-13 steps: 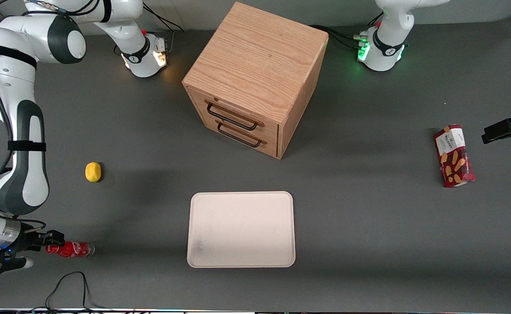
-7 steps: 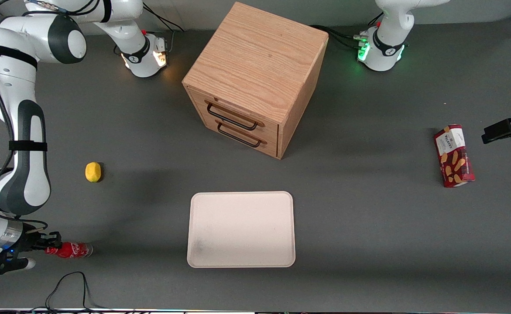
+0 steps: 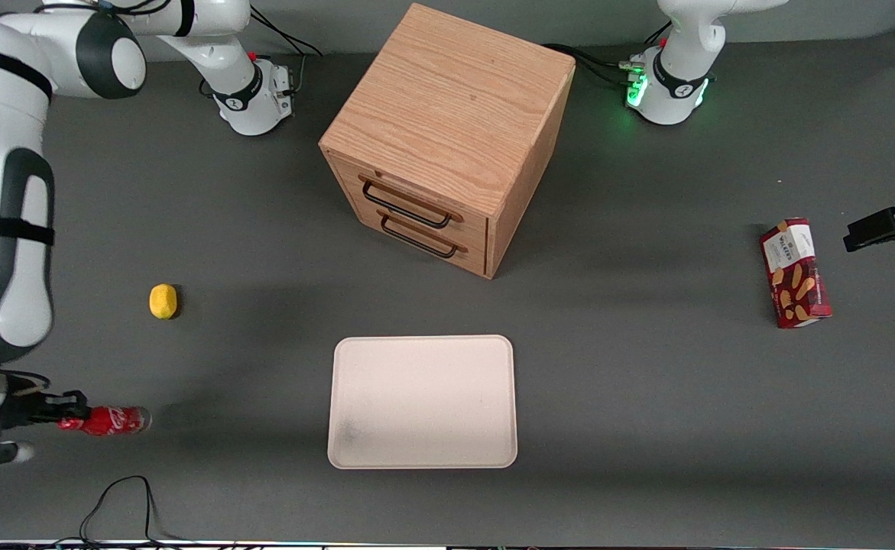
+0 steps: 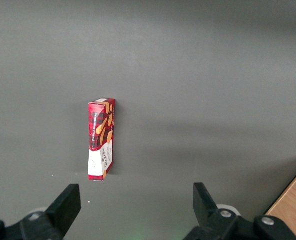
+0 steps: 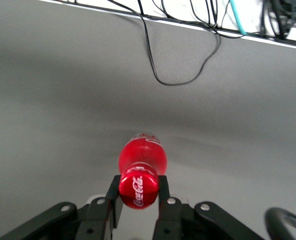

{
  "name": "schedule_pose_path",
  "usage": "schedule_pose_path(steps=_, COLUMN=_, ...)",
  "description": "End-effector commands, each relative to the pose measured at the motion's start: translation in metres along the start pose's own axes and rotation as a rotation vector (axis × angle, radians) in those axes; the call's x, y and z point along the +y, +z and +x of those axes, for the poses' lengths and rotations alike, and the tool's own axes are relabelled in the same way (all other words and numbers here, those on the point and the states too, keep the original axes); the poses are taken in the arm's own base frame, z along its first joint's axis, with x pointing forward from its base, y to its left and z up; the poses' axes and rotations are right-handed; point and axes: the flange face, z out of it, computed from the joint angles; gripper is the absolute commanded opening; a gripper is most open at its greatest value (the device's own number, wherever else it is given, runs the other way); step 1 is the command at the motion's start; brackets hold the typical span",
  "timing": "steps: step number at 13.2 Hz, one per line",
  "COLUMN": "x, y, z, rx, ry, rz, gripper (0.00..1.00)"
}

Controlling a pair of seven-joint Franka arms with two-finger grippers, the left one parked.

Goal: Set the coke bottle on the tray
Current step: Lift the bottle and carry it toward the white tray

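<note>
The coke bottle is small and red with a white script label, and it hangs upright just above the table at the working arm's end. My right gripper is shut on its red cap, with the body pointing down at the table. In the right wrist view the cap sits clamped between my two black fingers, and the bottle's body extends away from them. The pale cream tray lies flat near the table's front middle, well apart from the bottle.
A yellow lemon lies farther from the front camera than the bottle. A wooden two-drawer cabinet stands farther back than the tray. A red biscuit box lies toward the parked arm's end. A black cable loops at the table's front edge.
My gripper has lifted the bottle slightly off the table. The arm's upper links have risen. Everything else has stayed put.
</note>
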Motion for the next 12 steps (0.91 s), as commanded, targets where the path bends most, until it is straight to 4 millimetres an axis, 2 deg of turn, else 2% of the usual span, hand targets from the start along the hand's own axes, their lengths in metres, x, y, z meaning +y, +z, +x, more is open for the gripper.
schedule_pose_path(steps=1, x=-0.008, y=-0.09, z=-0.037, rx=-0.036, ry=0.033, rz=0.021, gripper=0.0)
schedule_pose_path(steps=4, x=-0.02, y=-0.157, z=-0.092, rx=-0.113, ry=0.033, rz=0.037, gripper=0.0)
schedule_pose_path(steps=6, x=-0.029, y=-0.172, z=-0.119, rx=-0.127, ry=0.032, rz=0.043, gripper=0.0)
schedule_pose_path(steps=7, x=-0.032, y=-0.175, z=-0.124, rx=-0.127, ry=0.035, rz=0.045, gripper=0.0)
schedule_pose_path(steps=9, x=-0.048, y=-0.176, z=-0.118, rx=-0.126, ry=0.089, rz=0.04, gripper=0.0)
schedule_pose_path(steps=12, x=-0.114, y=-0.156, z=-0.089, rx=-0.15, ry=0.176, rz=0.031, gripper=0.0)
